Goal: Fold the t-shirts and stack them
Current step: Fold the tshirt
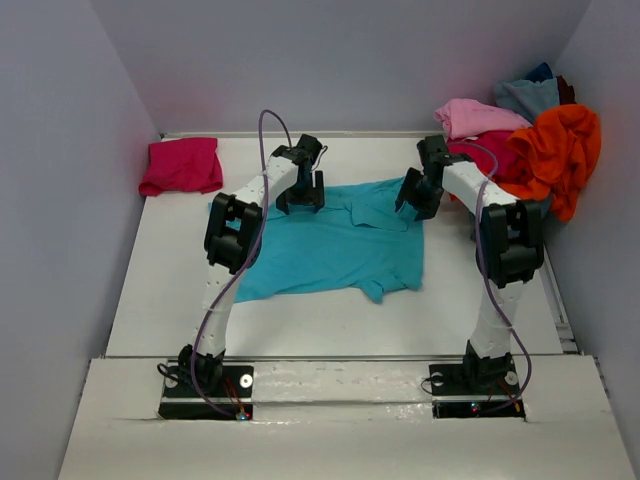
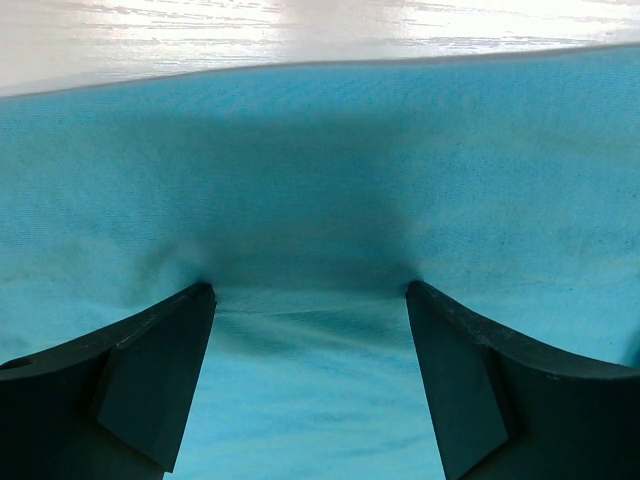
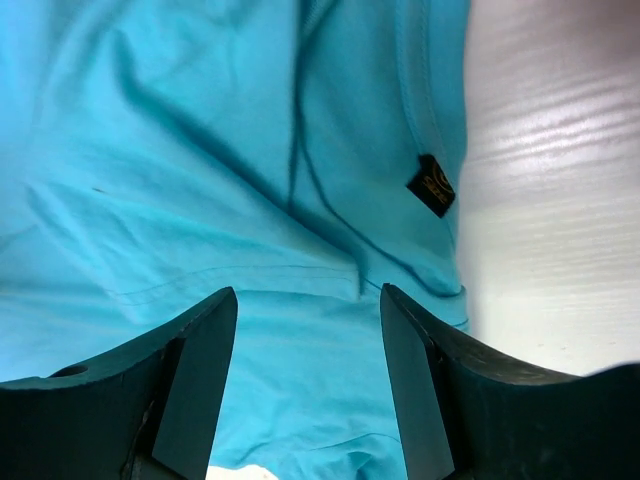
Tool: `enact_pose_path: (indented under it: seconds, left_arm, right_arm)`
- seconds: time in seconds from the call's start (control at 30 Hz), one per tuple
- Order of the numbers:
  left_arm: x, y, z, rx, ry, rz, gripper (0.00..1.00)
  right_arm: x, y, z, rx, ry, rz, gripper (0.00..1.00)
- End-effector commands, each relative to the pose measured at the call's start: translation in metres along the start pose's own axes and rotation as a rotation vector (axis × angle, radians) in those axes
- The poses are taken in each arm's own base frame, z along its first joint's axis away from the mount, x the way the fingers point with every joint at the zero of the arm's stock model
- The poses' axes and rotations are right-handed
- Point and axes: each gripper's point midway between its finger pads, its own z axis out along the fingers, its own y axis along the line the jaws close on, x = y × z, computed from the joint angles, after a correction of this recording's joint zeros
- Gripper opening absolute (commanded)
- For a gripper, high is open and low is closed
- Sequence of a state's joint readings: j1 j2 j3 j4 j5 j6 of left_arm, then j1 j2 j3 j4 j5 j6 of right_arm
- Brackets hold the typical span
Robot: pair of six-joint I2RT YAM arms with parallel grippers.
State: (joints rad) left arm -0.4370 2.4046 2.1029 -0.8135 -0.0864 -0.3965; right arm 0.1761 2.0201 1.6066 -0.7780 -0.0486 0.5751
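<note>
Overhead, the turquoise t-shirt (image 1: 330,245) is seen spread out on the table (image 1: 330,330), with the left gripper (image 1: 300,203) and right gripper (image 1: 413,203) at its far edge. A magenta t-shirt (image 1: 182,165) lies far left, a heap of t-shirts (image 1: 545,140) far right. From the left wrist, fingers (image 2: 150,380) are seen spread wide — tips on turquoise cloth. From the right wrist, fingers (image 3: 180,390) are parted too, nothing pinched, a black label (image 3: 431,185) beyond.

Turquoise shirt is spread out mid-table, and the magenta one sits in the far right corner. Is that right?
Not quite. The magenta shirt sits in the far left corner, as the top external view shows; the far right corner holds the pile of other shirts. The turquoise shirt is spread out mid-table, as you say.
</note>
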Motion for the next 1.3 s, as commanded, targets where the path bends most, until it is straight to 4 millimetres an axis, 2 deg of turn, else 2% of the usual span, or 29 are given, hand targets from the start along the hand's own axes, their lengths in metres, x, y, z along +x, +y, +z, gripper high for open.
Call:
enact_pose_path:
  seconds: [0.0, 0.1, 0.23, 0.27, 0.33, 0.37, 0.43, 0.47, 0.83, 1.03, 1.27]
  left_arm:
    - [-0.014, 0.005, -0.031, 0.011, -0.037, -0.011, 0.92]
    - [-0.018, 0.006, -0.041, 0.011, -0.057, -0.015, 0.92]
    - [-0.024, 0.007, -0.053, 0.009, -0.087, -0.021, 0.92]
    - [-0.027, 0.008, -0.057, 0.005, -0.101, -0.023, 0.92]
    - [-0.029, 0.009, -0.06, 0.001, -0.11, -0.026, 0.92]
    - [-0.03, 0.009, -0.062, 0.001, -0.113, -0.025, 0.92]
    - [-0.03, 0.009, -0.062, 0.003, -0.114, -0.025, 0.92]
    - [-0.029, 0.009, -0.061, 0.003, -0.109, -0.026, 0.92]
    - [-0.027, 0.01, -0.058, -0.006, -0.099, -0.019, 0.92]
    - [-0.02, 0.019, -0.043, -0.04, -0.065, -0.017, 0.92]
    - [-0.011, 0.018, -0.027, -0.042, -0.026, -0.013, 0.92]
  right_arm:
    - [-0.025, 0.018, -0.028, -0.062, -0.065, -0.012, 0.65]
    - [-0.031, 0.028, -0.025, -0.094, -0.064, -0.016, 0.65]
    - [-0.038, 0.036, -0.011, -0.105, -0.042, -0.016, 0.62]
    - [-0.041, 0.038, -0.005, -0.105, -0.04, -0.015, 0.56]
    - [-0.044, 0.041, 0.002, -0.109, -0.035, -0.016, 0.51]
    - [-0.047, 0.043, 0.004, -0.114, -0.039, -0.017, 0.44]
    - [-0.045, 0.041, 0.017, -0.099, -0.014, -0.011, 0.41]
    - [-0.044, 0.04, 0.023, -0.093, -0.005, -0.004, 0.35]
    - [-0.047, 0.029, 0.032, -0.039, -0.033, 0.01, 0.34]
    - [-0.053, 0.026, 0.026, -0.015, -0.064, 0.011, 0.34]
    - [-0.057, 0.025, 0.024, -0.002, -0.075, 0.007, 0.34]
